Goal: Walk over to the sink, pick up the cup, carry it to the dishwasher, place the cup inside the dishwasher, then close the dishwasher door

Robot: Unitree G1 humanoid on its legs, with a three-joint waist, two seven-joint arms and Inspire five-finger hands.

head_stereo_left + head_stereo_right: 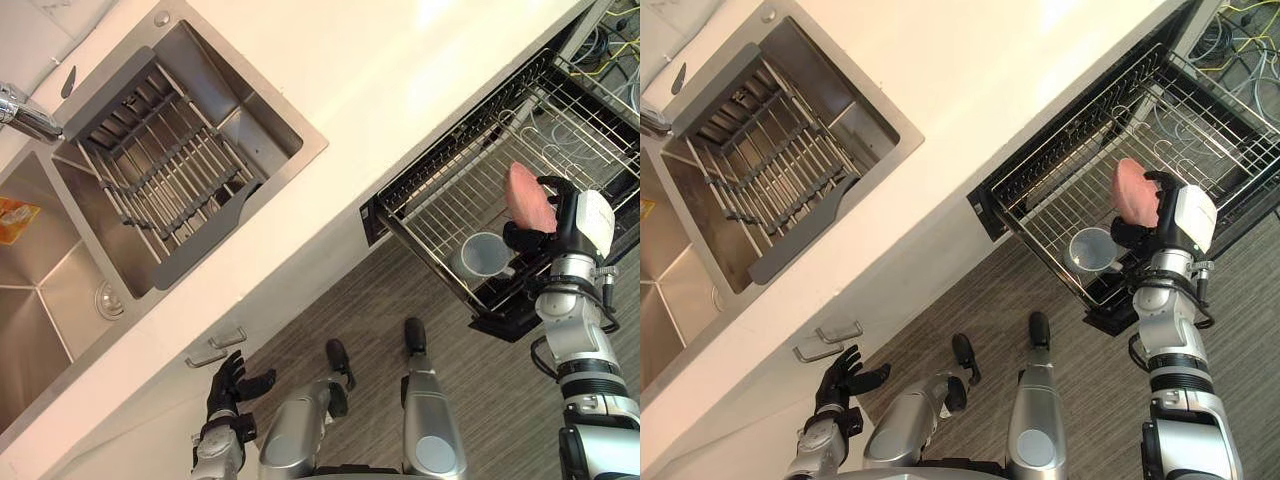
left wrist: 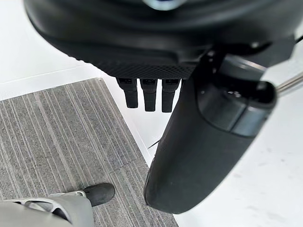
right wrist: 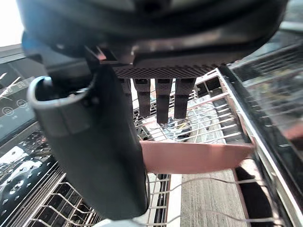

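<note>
My right hand point(image 1: 575, 225) is raised over the pulled-out wire rack point(image 1: 440, 190) of the open dishwasher. Its thumb and fingers pinch a pink plate point(image 1: 528, 197), which stands above the rack's near part. The right wrist view has the same pink plate point(image 3: 194, 157) past the thumb, with rack wires below it. A grey cup point(image 1: 483, 255) stands upright in the rack's near corner, just left of the hand. My left hand point(image 1: 228, 385) hangs low by the cabinet front, fingers relaxed and holding nothing.
A steel sink point(image 1: 270, 105) with a dark drying rack point(image 1: 165, 175) in it sits in the pale counter point(image 1: 400, 70) at the left, beside a faucet point(image 1: 25, 115). Two drawer handles point(image 1: 215, 348) stick out just above my left hand. Grey striped floor point(image 1: 480, 400) lies under the dishwasher.
</note>
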